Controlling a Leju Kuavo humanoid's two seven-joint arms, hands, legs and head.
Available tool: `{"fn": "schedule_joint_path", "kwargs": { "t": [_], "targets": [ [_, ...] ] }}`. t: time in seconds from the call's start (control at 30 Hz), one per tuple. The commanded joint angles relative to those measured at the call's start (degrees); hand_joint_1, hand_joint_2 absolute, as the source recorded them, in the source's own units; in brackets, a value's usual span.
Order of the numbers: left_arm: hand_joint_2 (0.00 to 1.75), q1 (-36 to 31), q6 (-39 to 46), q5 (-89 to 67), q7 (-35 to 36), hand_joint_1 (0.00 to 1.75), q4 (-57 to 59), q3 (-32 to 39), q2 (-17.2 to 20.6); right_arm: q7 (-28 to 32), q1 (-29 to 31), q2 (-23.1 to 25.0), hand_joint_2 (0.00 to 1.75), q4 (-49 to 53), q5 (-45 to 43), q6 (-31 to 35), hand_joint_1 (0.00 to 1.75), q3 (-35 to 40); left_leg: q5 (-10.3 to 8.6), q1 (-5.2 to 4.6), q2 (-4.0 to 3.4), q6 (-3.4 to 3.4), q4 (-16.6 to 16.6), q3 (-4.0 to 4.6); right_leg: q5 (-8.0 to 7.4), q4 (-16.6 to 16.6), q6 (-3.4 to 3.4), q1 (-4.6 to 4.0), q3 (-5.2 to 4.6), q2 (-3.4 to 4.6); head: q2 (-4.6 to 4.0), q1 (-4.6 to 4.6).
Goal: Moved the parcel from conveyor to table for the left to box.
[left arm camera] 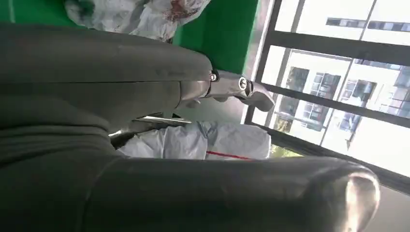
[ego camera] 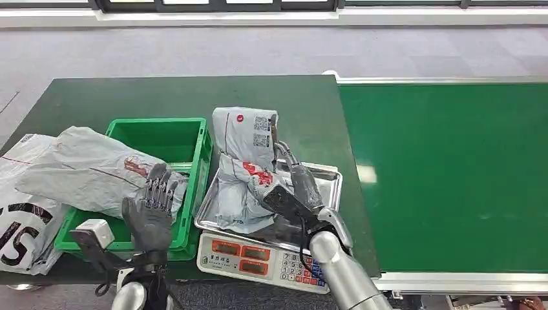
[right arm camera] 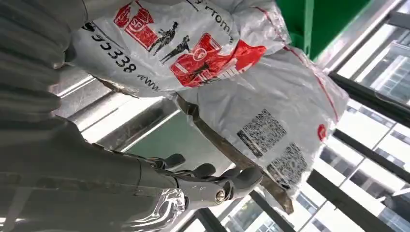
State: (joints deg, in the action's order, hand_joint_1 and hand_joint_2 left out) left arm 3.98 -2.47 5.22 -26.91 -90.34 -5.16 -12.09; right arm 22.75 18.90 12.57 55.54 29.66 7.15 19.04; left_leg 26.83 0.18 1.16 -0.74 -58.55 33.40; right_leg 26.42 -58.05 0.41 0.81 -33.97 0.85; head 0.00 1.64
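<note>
Head view: grey poly-mailer parcel with red print and two QR labels lies crumpled on the steel tray of a digital scale, its far end sticking out past the tray onto the dark green table, next to the green plastic crate. Right hand sits at the parcel's right side, thumb against the bag, fingers stretched along the tray edge; right wrist view shows the same parcel just beside the fingers, which are spread apart and not wrapped around it. Whether the thumb actually pinches the bag, cannot tell. Left hand hovers flat over the crate's near right corner, fingers straight and apart, holding nothing, above another grey mailer draped over the crate's left side. A white bag with black lettering lies at the table's left edge. Green conveyor belt runs on the right.
</note>
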Motion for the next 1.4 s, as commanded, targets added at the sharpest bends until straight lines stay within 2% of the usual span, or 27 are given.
{"fn": "schedule_joint_path", "kwargs": {
  "t": [0.03, 0.1, 0.17, 0.2, 0.27, 0.37, 0.43, 0.5, 0.57, 0.63, 0.8, 0.9, 1.07, 1.1, 1.2, 1.4],
  "targets": [
    [0.00, -2.6, 8.8, -4.2, -0.6, 0.00, 0.8, -0.7, -1.0, 0.1, -2.9, -2.6, 1.75, 8.9, -1.8, -1.5, 0.00, -0.5, -0.03, 0.02, 0.08, 0.00, 0.0, 0.04, 0.00, 0.0, -0.02, -0.03, 0.02, -0.18, 0.00, 0.00],
    [0.00, -2.6, 10.8, -5.0, -0.5, 0.00, -0.2, -1.8, -0.3, 0.3, -3.9, -3.1, 1.75, 10.7, -2.6, -2.1, 0.00, -0.4, -0.04, 0.02, 0.14, 0.00, 0.0, 0.07, 0.02, 0.0, -0.01, -0.03, 0.02, -0.26, 0.00, 0.00],
    [0.00, -3.2, 22.9, -22.1, 0.4, 0.00, -1.6, -5.2, 1.5, 1.6, -6.3, -3.4, 1.75, 15.8, -3.8, -1.3, 0.00, -0.8, -0.04, 0.01, 0.13, 0.00, 0.0, 0.06, 0.02, 0.0, -0.01, -0.02, -0.01, -0.25, 0.00, 0.00],
    [0.00, -3.7, 25.8, -29.6, 1.5, 0.00, -2.3, -7.0, 2.6, 2.8, -7.4, -3.5, 1.75, 18.8, -4.4, -0.4, 0.00, -0.8, -0.06, 0.03, 0.22, 0.00, 0.0, 0.08, 0.03, 0.1, -0.03, -0.05, 0.03, -0.38, 0.00, 0.00],
    [0.00, -5.9, 25.3, -41.4, 6.9, 0.00, -2.2, -10.0, 5.1, 6.1, -10.4, -4.3, 1.75, 27.5, -5.2, 2.1, 0.00, 0.2, -0.07, 0.03, 0.28, 0.00, 0.0, 0.13, 0.04, 0.0, -0.03, -0.04, -0.01, -0.45, 0.00, 0.00],
    [0.00, -13.1, 22.8, -45.1, 11.0, 0.00, 5.9, -11.5, 7.3, 10.5, -15.6, -6.1, 1.75, 40.2, -4.0, 6.5, 0.00, 2.4, -0.09, -0.01, 0.43, 0.00, 0.0, 0.22, 0.06, 0.0, -0.02, 0.00, -0.08, -0.54, 0.00, 0.00],
    [0.00, -16.5, 21.8, -43.7, 10.5, 0.00, 11.9, -12.6, 8.4, 13.7, -18.4, -6.7, 1.75, 45.1, -1.7, 12.6, 0.00, 3.3, -0.13, -0.03, 0.62, 0.00, 0.0, 0.19, 0.07, 0.0, -0.02, 0.02, 0.02, -0.75, 0.00, 0.00],
    [0.00, -18.4, 19.4, -42.9, 9.0, 0.00, 16.0, -14.8, 9.4, 17.2, -20.5, -7.0, 1.75, 48.9, 0.7, 23.2, 0.00, 4.8, -0.14, -0.02, 0.56, -0.01, 0.1, 0.12, 0.03, 0.1, -0.03, 0.00, 0.07, -0.72, 0.00, 0.00],
    [0.00, -20.6, 17.4, -43.3, 8.5, 0.00, 19.6, -17.6, 9.7, 17.2, -19.9, -9.4, 1.75, 52.2, 2.4, 32.9, 0.00, 9.8, -0.08, -0.05, 0.36, 0.00, 0.1, 0.09, 0.03, 0.0, -0.02, 0.04, 0.01, -0.49, 0.00, 0.00],
    [0.00, -23.9, 15.3, -44.9, 8.7, 0.00, 23.9, -20.9, 9.8, 17.2, -19.4, -8.2, 1.75, 52.2, 5.4, 32.9, 0.00, 9.9, -0.08, -0.04, 0.37, 0.00, 0.0, 0.14, 0.04, 0.0, -0.02, 0.03, -0.02, -0.53, 0.00, 0.00],
    [0.00, -33.7, 11.3, -44.7, 8.0, 0.00, 39.8, -28.1, 7.6, 17.2, -17.0, -8.8, 1.75, 48.5, 1.2, 32.9, 0.00, 11.0, -0.14, 0.00, 0.37, 0.00, 0.1, 0.06, -0.03, 0.1, -0.02, -0.02, 0.06, -0.54, 0.00, 0.00],
    [0.00, -35.6, 10.1, -45.3, 7.7, 0.00, 43.0, -30.5, 7.1, 17.2, -16.5, -9.3, 1.75, 48.1, 0.2, 32.9, 0.00, 11.0, -0.16, -0.01, 0.28, 0.02, 0.0, 0.08, -0.07, 0.1, -0.04, -0.01, 0.04, -0.46, 0.00, 0.00],
    [0.00, -35.7, 10.2, -45.2, 7.7, 0.00, 43.3, -30.6, 6.7, 17.2, -16.3, -9.3, 1.75, 48.0, 0.1, 32.9, 0.00, 10.8, -0.13, 0.00, 0.08, 0.00, 0.0, 0.06, -0.16, 0.1, -0.05, -0.02, 0.00, -0.22, 0.00, 0.00],
    [1.75, -36.6, 9.3, -46.0, 7.8, 0.00, 44.6, -32.2, 6.8, 17.2, -16.1, -9.2, 1.75, 47.9, 0.2, 32.9, 0.00, 10.7, -0.15, 0.01, 0.05, 0.00, 0.1, 0.03, -0.18, 0.1, -0.06, -0.03, 0.03, -0.23, 0.00, 0.00],
    [1.75, -37.9, 8.7, -46.3, 8.1, 0.00, 46.9, -33.6, 6.2, 17.2, -15.8, -9.0, 1.75, 48.0, 0.1, 32.8, 0.00, 10.6, -0.14, 0.01, 0.06, -0.01, 0.1, 0.04, -0.17, 0.1, -0.07, -0.03, 0.01, -0.24, 0.00, 0.00],
    [1.75, -42.8, 10.1, -51.6, 9.3, 0.00, 60.4, -41.9, 2.9, 17.1, -14.9, -8.8, 1.75, 47.0, -1.5, 31.5, 0.00, 10.2, -0.12, -0.02, 0.16, 0.02, 0.0, 0.06, -0.13, 0.1, -0.04, 0.00, 0.03, -0.25, 0.00, 0.00]
  ]
}}
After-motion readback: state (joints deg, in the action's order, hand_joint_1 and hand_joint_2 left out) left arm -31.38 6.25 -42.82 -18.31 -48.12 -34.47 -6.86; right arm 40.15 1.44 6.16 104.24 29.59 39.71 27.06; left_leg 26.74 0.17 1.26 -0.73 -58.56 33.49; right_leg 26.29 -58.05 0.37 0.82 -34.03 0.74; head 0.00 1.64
